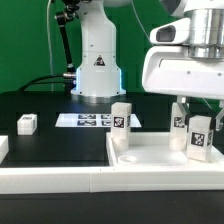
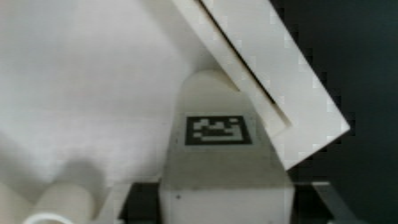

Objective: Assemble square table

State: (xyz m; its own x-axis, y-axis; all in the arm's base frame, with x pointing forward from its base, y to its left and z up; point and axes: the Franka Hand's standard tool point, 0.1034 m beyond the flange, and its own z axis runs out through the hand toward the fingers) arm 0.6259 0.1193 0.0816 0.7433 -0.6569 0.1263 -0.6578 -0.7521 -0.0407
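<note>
The gripper (image 1: 199, 112) jaws are clamped on 1 leg (image 2: 217, 150) beside the tabletop (image 1: 150, 160) rim. Risk: a tilted leg may jam in its socket, or slip in the grip when twisted.

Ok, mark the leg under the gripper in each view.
Exterior view: leg nearest the camera at the exterior view's right, standing on the tabletop.
Wrist view: leg fills the middle, beside the rim.
Shared landmark: the leg's tag.
</note>
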